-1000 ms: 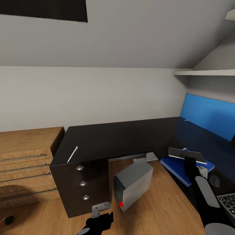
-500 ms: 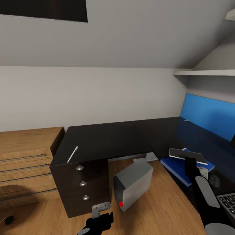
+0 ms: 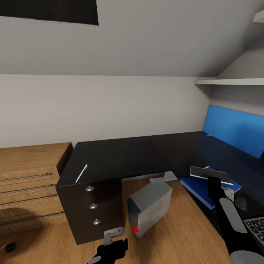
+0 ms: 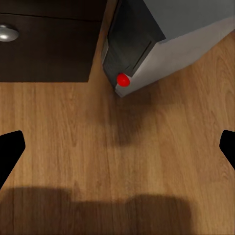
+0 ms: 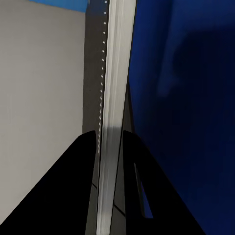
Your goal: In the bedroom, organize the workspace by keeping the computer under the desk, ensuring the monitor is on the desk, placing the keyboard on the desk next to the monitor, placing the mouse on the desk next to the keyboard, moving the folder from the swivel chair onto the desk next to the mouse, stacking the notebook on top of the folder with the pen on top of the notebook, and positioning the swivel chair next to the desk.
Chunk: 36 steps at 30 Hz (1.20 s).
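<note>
My right gripper (image 3: 213, 181) is shut on the thin grey notebook (image 3: 211, 174), holding it tilted just above the blue folder (image 3: 200, 189) on the desk's (image 3: 121, 156) right wing. In the right wrist view the fingers clamp the notebook's pale edge (image 5: 111, 98), with the folder (image 5: 186, 98) behind. The white pen (image 3: 81, 173) lies on the desk's left end above the drawers. The grey computer (image 3: 150, 207) stands tilted on the floor by the drawers. My left gripper (image 3: 114, 242) hangs open over the wooden floor, near the computer's front (image 4: 132, 39). A keyboard corner (image 3: 257, 226) and a small dark mouse (image 3: 240, 202) lie beside my right arm.
A wooden cabinet (image 3: 29, 176) with long bar handles stands left of the desk. A white shelf (image 3: 227, 81) juts from the sloped wall at upper right, over a blue panel (image 3: 234, 128). The drawer's silver knob (image 4: 7, 33) is close to my left gripper.
My right gripper has crept very slightly to the right with the notebook. Nothing else has moved.
</note>
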### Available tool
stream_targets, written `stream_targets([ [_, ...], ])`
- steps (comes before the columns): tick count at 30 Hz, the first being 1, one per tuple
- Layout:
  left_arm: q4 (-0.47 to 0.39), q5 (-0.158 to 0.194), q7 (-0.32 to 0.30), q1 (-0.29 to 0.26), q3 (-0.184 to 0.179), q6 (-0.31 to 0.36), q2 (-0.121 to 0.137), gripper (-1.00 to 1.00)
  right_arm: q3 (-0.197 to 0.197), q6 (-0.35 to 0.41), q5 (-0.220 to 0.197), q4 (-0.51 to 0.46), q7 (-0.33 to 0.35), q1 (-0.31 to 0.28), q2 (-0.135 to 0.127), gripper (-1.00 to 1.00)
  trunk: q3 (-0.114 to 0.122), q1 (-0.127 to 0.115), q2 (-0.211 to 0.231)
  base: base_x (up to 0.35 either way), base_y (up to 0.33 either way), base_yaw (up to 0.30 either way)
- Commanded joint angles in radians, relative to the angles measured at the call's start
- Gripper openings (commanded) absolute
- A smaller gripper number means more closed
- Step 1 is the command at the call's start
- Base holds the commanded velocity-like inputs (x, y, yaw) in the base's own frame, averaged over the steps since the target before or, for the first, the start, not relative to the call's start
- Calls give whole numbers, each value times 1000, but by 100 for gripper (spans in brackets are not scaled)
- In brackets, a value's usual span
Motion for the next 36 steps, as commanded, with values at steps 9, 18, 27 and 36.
stream_targets([
  [9, -2, 10, 9, -1, -2, 1, 0, 100, 1, -7, -11, -3, -1, 0, -1, 100, -1, 0, -1, 0, 0, 0],
  [18, -1, 11, 9, -1, -2, 1, 0, 100, 1, -7, -11, -3, -1, 0, -1, 100, -1, 0, -1, 0, 0, 0],
  [27, -1, 11, 10, -1, -2, 1, 1, 100, 1, -7, -11, -3, -1, 0, -1, 100, 2, -4, 6, 0, 0, 0],
  [36, -1, 10, 10, -1, -3, 1, 0, 100, 1, -7, -11, -3, -1, 0, -1, 100, 18, -23, 41, 0, 0, 0],
])
